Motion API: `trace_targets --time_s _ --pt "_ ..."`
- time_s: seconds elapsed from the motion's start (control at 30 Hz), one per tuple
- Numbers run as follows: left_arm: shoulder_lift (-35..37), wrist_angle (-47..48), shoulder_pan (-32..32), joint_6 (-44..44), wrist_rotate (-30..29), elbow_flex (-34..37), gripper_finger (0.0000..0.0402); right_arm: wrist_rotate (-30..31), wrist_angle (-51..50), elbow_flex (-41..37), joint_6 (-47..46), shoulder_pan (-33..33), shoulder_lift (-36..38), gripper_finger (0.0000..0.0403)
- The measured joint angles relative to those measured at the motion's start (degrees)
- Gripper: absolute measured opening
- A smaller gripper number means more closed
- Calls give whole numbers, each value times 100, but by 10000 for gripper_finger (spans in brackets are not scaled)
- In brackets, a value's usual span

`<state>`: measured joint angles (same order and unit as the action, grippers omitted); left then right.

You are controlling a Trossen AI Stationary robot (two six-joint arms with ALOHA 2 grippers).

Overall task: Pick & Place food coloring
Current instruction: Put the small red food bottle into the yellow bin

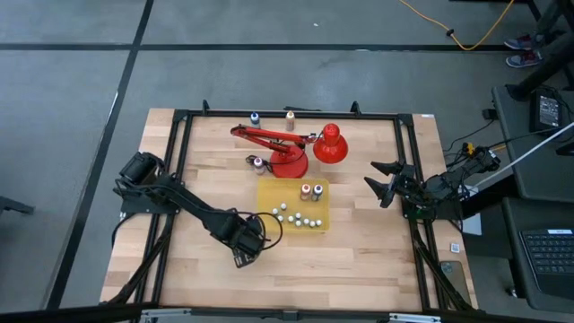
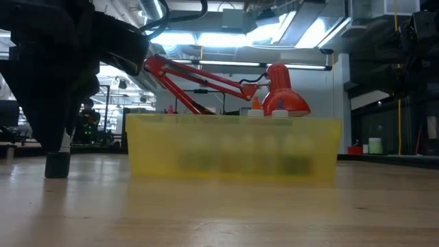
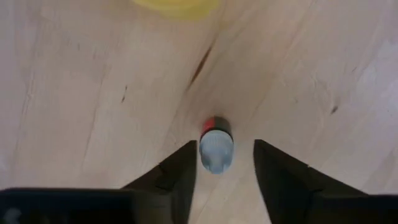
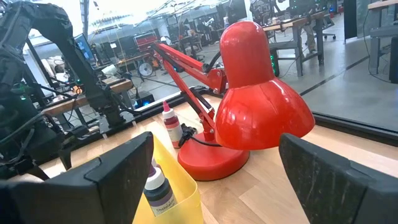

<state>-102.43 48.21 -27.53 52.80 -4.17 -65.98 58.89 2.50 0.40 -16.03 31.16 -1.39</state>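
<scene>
1. The left gripper (image 3: 224, 177) hangs low over the table (image 1: 359, 260), just beside the yellow tray (image 1: 269, 193), fingers spread.
2. A red food coloring bottle (image 3: 216, 144) stands between those fingers, touching neither.
3. More bottles (image 1: 311, 191) sit in the tray.
4. The right gripper (image 1: 381, 182) waits at the table's right edge, released, near the red lamp (image 1: 329, 144).

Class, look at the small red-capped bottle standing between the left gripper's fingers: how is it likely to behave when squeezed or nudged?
The bottle stands upright on the bare table, so, being narrow, it may well tip if nudged. It looks tiny, so probably light. The open left gripper straddles it; an off-centre pinch on its smooth body might squirt it out.
</scene>
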Motion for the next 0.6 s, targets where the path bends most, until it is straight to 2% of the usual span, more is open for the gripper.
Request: trace_targets --time_s 0.13,0.33,0.6 --pt "0 0 0 -2 -59 0 111 0 0 1 0 0 0 347" --pt "0 0 0 -153 -5 0 74 0 0 1 0 0 0 347" --pt "319 266 31 -253 127 -59 61 0 0 1 0 -1 0 347"
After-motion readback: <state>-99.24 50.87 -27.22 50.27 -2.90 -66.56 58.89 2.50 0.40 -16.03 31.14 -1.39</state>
